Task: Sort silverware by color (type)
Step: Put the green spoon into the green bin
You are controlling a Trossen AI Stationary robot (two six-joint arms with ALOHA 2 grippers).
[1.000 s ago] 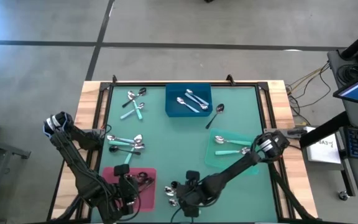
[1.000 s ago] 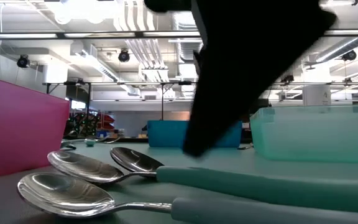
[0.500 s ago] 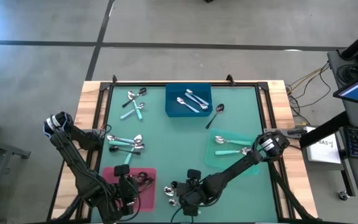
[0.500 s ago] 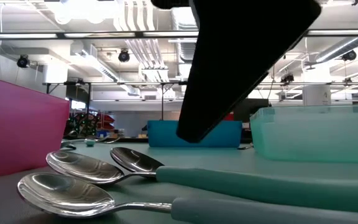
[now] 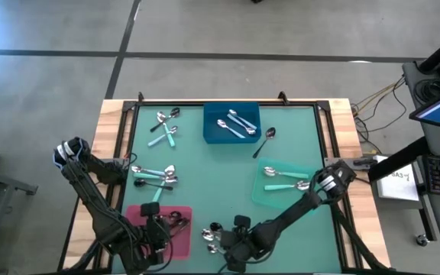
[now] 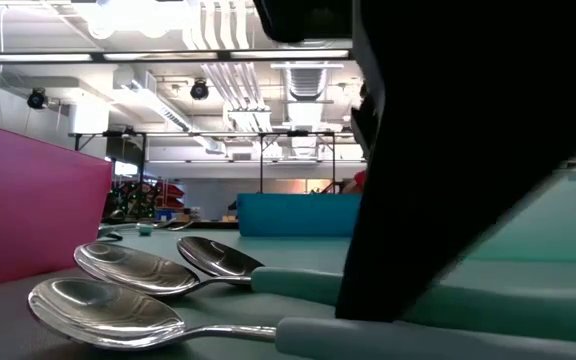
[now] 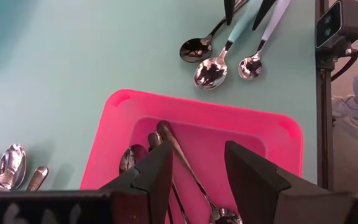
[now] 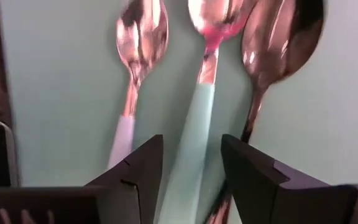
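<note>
Three spoons lie near the table's near edge (image 5: pixel 214 237), bowls toward the pink tray (image 5: pixel 140 215). In the right wrist view they are a pale-handled spoon (image 8: pixel 135 62), a teal-handled spoon (image 8: pixel 201 118) and a dark-handled spoon (image 8: pixel 272 62). My right gripper (image 8: pixel 191 180) is open low over them, one finger on either side of the teal handle; whether it touches, I cannot tell. My left gripper (image 7: pixel 197 174) is open above the pink tray (image 7: pixel 197 112), which holds dark-handled spoons (image 7: pixel 173 149). The low view shows three spoon bowls (image 6: pixel 128 270) lying on the mat.
A blue tray (image 5: pixel 208 137) at the far middle holds silver spoons. A green tray (image 5: pixel 262 200) on the right holds teal-handled spoons. Loose spoons lie far left (image 5: pixel 164 126) and mid left (image 5: pixel 153 176); one dark spoon (image 5: pixel 267 137) lies beside the blue tray. My right arm (image 6: pixel 468 150) blocks the low view.
My right gripper has moved a little toward the table's near edge and lower over the three spoons; in the low view its dark bulk has grown and shifted right. The spoons have stayed where they were.
</note>
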